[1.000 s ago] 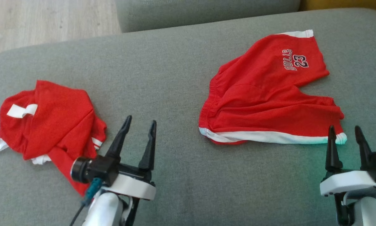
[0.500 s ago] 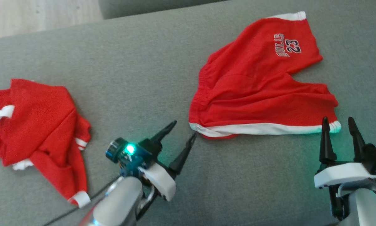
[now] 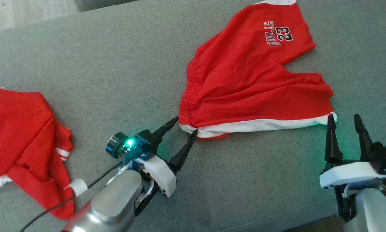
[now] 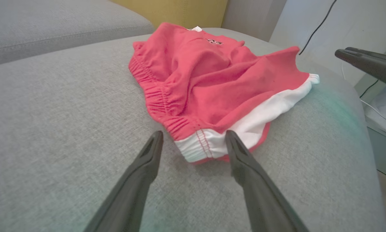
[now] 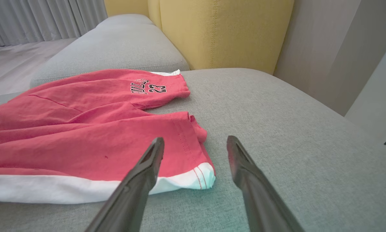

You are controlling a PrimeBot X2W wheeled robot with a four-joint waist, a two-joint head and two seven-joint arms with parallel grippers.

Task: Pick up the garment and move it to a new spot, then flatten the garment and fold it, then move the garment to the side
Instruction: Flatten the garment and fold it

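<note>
Red shorts (image 3: 244,87) lie upper right on the grey sofa (image 3: 109,61). The left hand (image 3: 186,124), at their lower-left corner, and the right hand (image 3: 344,115), lower right, both gape wide, empty.

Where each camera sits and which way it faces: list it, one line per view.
Head view: head-mounted, looking forward and down at red cloth shorts with white trim on a grey fabric sofa cushion; left claw and right claw, open.
Left wrist view: left wrist, facing the shorts' waistband corner; own fingers.
Right wrist view: right wrist, facing the shorts' hem corner; own fingers.
All share the shorts.
</note>
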